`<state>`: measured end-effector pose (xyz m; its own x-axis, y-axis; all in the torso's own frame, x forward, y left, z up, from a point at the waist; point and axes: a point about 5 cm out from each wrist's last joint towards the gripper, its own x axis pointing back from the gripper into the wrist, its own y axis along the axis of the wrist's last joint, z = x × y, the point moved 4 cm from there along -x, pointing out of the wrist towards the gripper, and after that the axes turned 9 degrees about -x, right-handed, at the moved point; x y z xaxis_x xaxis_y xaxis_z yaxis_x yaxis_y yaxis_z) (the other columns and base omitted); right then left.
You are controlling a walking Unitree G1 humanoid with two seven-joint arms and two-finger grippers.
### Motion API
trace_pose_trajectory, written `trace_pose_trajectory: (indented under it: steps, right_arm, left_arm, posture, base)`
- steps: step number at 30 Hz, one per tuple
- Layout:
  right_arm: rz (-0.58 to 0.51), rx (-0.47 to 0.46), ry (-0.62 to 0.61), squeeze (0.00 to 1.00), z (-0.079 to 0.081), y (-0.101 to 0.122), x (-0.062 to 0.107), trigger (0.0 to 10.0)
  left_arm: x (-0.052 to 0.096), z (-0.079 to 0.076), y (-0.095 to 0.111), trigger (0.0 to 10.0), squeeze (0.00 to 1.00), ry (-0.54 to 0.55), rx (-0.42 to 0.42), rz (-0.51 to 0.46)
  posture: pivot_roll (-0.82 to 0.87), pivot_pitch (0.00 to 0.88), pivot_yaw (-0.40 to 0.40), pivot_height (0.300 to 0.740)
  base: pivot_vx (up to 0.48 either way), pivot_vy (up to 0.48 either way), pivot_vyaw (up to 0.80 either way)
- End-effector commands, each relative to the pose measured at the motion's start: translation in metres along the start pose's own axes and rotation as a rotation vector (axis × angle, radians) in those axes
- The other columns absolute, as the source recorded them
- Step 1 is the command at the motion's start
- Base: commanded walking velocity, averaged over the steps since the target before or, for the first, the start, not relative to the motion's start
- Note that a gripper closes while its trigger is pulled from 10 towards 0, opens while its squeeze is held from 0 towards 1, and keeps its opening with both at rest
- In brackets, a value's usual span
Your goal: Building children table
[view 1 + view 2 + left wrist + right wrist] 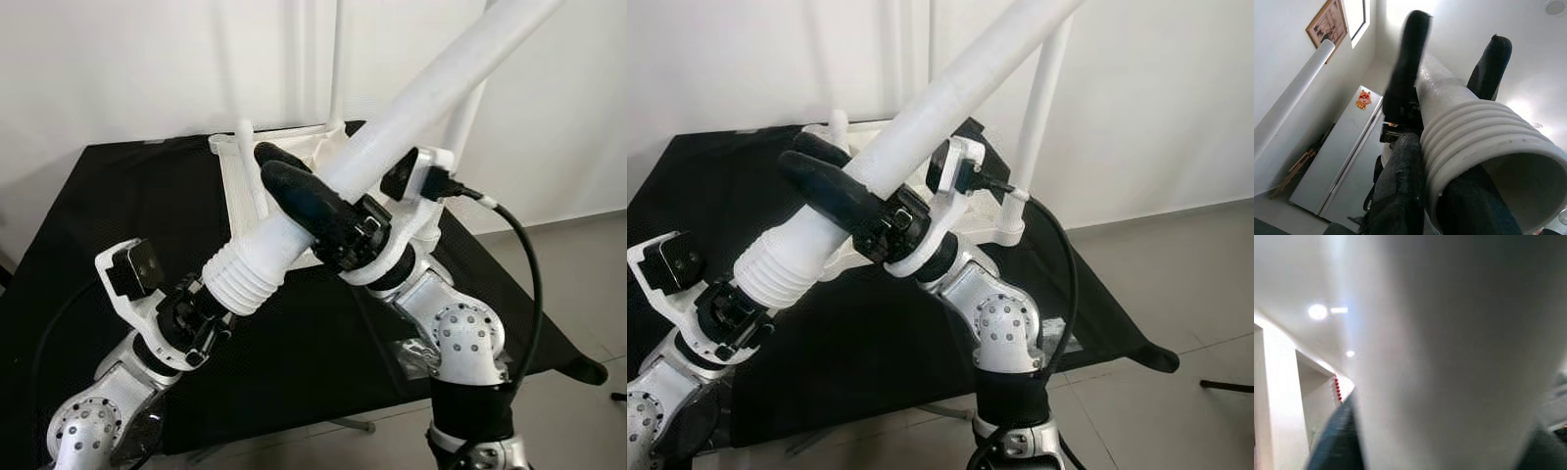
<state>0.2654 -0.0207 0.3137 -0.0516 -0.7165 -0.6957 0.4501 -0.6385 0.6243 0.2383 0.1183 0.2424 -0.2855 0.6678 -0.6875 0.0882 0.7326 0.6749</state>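
A long white table leg (421,98) slants from lower left to upper right above the black table. Its ribbed threaded end (245,274) sits in my left gripper (201,318), which is shut on it. My right gripper (282,174) is shut around the leg's smooth shaft just above the ribs, black fingers (304,201) wrapped over it. The left wrist view looks up the ribbed end (1488,147). The shaft (1449,352) looms close and blurred in the right wrist view. Behind, the white tabletop (240,186) lies upside down with two upright legs (1043,98) fitted at its right.
The black-covered table (118,196) carries the parts; its front edge runs just ahead of my arms. A white leg lies along the tabletop's left side. A clear plastic bag (411,352) lies near my right arm. Grey floor (578,284) is to the right.
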Motion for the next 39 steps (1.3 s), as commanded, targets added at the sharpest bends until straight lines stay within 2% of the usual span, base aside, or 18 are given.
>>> trace_pose_trajectory:
  steps: [1, 6, 7, 9, 10, 18, 25, 28, 29, 30, 31, 32, 33, 34, 35, 36, 37, 39]
  right_arm:
    - [0.012, -0.007, 0.022, 0.00, 0.002, -0.002, -0.008, 0.0]
    - [0.018, -0.008, 0.022, 0.00, 0.002, -0.003, -0.007, 0.0]
    - [0.019, -0.002, 0.018, 0.00, 0.001, -0.003, -0.006, 0.0]
    - [0.018, 0.001, 0.016, 0.00, 0.001, -0.003, -0.006, 0.0]
    - [0.015, 0.005, 0.009, 0.00, 0.000, -0.002, -0.006, 0.0]
    - [-0.058, 0.126, -0.142, 0.00, -0.022, 0.028, 0.002, 0.0]
    - [-0.147, 0.279, -0.314, 0.00, -0.037, 0.074, 0.025, 0.0]
    - [-0.153, 0.297, -0.336, 0.00, -0.038, 0.077, 0.028, 0.0]
    - [-0.059, 0.402, -0.441, 0.00, -0.050, 0.072, 0.038, 0.0]
    - [-0.005, 0.443, -0.474, 0.00, -0.054, 0.066, 0.041, 0.0]
    - [-0.005, 0.443, -0.474, 0.00, -0.054, 0.066, 0.041, 0.0]
    - [0.083, 0.493, -0.524, 0.00, -0.062, 0.055, 0.048, 0.0]
    - [0.164, 0.542, -0.560, 0.00, -0.068, 0.044, 0.054, 0.7]
    - [0.164, 0.542, -0.560, 0.00, -0.068, 0.044, 0.054, 0.7]
    - [0.287, 0.587, -0.604, 0.00, -0.075, 0.023, 0.064, 6.4]
    - [0.287, 0.587, -0.604, 0.00, -0.075, 0.023, 0.064, 6.4]
    - [0.338, 0.604, -0.632, 0.00, -0.078, 0.008, 0.073, 10.0]
    - [0.365, 0.607, -0.648, 0.00, -0.080, -0.001, 0.079, 10.0]
  left_arm:
    - [-0.007, -0.006, -0.009, 0.0, 0.00, -0.041, 0.019, 0.038]
    - [-0.008, -0.006, -0.011, 0.0, 0.00, -0.043, 0.021, 0.045]
    - [-0.007, -0.002, -0.012, 2.3, 0.00, -0.016, 0.021, 0.051]
    - [-0.006, 0.000, -0.013, 2.3, 0.00, 0.003, 0.022, 0.053]
    - [-0.006, 0.002, -0.013, 10.0, 1.00, 0.010, 0.026, 0.056]
    - [0.012, 0.010, -0.005, 10.0, 1.00, 0.080, -0.025, 0.094]
    - [0.055, 0.034, 0.012, 10.0, 1.00, 0.323, -0.173, 0.162]
    - [0.060, 0.038, 0.012, 10.0, 1.00, 0.358, -0.196, 0.178]
    - [0.073, 0.061, 0.016, 10.0, 1.00, 0.557, -0.323, 0.234]
    - [0.078, 0.070, 0.019, 10.0, 1.00, 0.641, -0.375, 0.252]
    - [0.078, 0.070, 0.019, 10.0, 1.00, 0.641, -0.375, 0.252]
    - [0.084, 0.082, 0.022, 10.0, 1.00, 0.759, -0.454, 0.291]
    - [0.088, 0.090, 0.025, 10.0, 1.00, 0.840, -0.535, 0.328]
    - [0.088, 0.090, 0.025, 10.0, 1.00, 0.840, -0.535, 0.328]
    - [0.089, 0.098, 0.031, 10.0, 0.45, 0.967, -0.645, 0.343]
    - [0.089, 0.098, 0.031, 10.0, 0.45, 0.967, -0.645, 0.343]
    - [0.086, 0.100, 0.033, 10.0, 0.00, 1.044, -0.693, 0.333]
    - [0.081, 0.101, 0.031, 10.0, 0.00, 1.062, -0.738, 0.357]
  posture:
    - [-0.05, 0.000, -0.021, 0.740]
    - [-0.05, 0.000, -0.020, 0.740]
    - [-0.05, 0.000, -0.019, 0.740]
    - [-0.05, 0.000, -0.019, 0.740]
    - [-0.05, 0.000, -0.020, 0.740]
    - [-0.05, 0.000, -0.017, 0.740]
    - [-0.05, 0.000, -0.016, 0.740]
    - [-0.05, 0.000, -0.016, 0.740]
    - [-0.05, 0.000, -0.018, 0.740]
    - [-0.05, 0.000, -0.018, 0.740]
    - [-0.05, 0.000, -0.018, 0.740]
    - [-0.04, 0.000, -0.017, 0.740]
    - [-0.04, 0.000, -0.018, 0.740]
    - [-0.04, 0.000, -0.018, 0.740]
    - [-0.04, 0.000, -0.019, 0.740]
    - [-0.04, 0.000, -0.019, 0.740]
    - [-0.04, 0.000, -0.018, 0.740]
    - [-0.04, 0.000, -0.016, 0.740]
  base:
    - [0.000, 0.000, 0.00]
    - [0.000, 0.000, 0.00]
    - [0.000, 0.000, 0.00]
    - [0.000, 0.000, 0.00]
    - [0.000, 0.000, 0.00]
    - [0.000, 0.000, 0.00]
    - [0.000, 0.000, 0.00]
    - [0.000, 0.000, 0.00]
    - [0.000, 0.000, 0.00]
    - [0.000, 0.000, 0.00]
    - [0.000, 0.000, 0.00]
    - [0.000, 0.000, 0.00]
    - [0.000, 0.000, 0.00]
    - [0.000, 0.000, 0.00]
    - [0.000, 0.000, 0.00]
    - [0.000, 0.000, 0.00]
    - [0.000, 0.000, 0.00]
    - [0.000, 0.000, 0.00]
